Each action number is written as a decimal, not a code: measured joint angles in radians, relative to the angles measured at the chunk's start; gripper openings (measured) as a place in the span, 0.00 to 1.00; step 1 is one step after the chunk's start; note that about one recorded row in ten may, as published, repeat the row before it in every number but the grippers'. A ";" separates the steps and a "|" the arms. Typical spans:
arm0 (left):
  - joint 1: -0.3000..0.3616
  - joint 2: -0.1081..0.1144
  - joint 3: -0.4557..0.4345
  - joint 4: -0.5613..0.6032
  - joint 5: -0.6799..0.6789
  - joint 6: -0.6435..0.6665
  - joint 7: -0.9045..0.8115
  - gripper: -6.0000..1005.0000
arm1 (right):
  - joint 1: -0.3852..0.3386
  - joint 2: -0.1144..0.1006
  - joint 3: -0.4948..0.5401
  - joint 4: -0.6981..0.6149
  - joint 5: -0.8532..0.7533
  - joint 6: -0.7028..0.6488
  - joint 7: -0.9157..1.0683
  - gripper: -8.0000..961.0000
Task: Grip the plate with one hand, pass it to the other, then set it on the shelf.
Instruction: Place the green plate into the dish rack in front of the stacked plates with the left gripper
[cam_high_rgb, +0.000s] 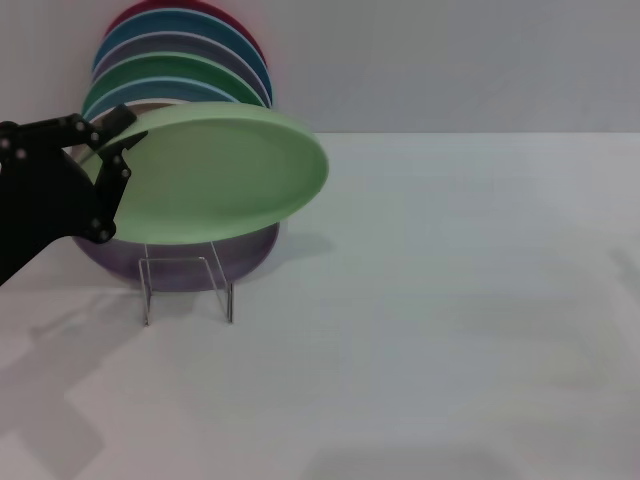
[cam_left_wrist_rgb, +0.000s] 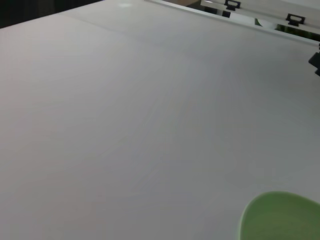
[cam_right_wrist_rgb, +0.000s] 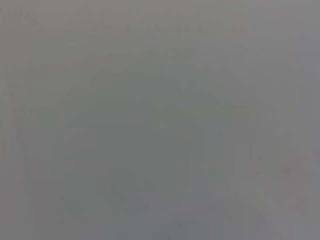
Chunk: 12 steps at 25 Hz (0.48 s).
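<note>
The pale mint-green plate is held tilted above the wire shelf, in front of the plates standing in it. My left gripper, black linked bars on a bulky black arm, is shut on the plate's left rim. Part of the plate's rim also shows in the left wrist view. Only a bit of my right gripper shows, at the right edge of the left wrist view; the right wrist view shows only plain grey.
Several plates stand in the rack behind the mint one: a lilac-purple plate lowest, a darker green plate, blue ones and a red one. The white table stretches to the right and front.
</note>
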 joint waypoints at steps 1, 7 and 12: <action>0.002 0.001 0.000 0.001 0.000 -0.005 0.000 0.06 | 0.002 0.000 -0.002 0.000 0.000 0.001 0.000 0.64; 0.008 0.004 0.000 0.002 0.000 -0.017 0.000 0.06 | 0.005 0.000 -0.019 0.000 0.001 0.004 -0.001 0.64; 0.011 0.004 0.000 0.008 0.000 -0.025 0.000 0.06 | 0.004 0.000 -0.025 0.000 0.005 0.021 -0.001 0.64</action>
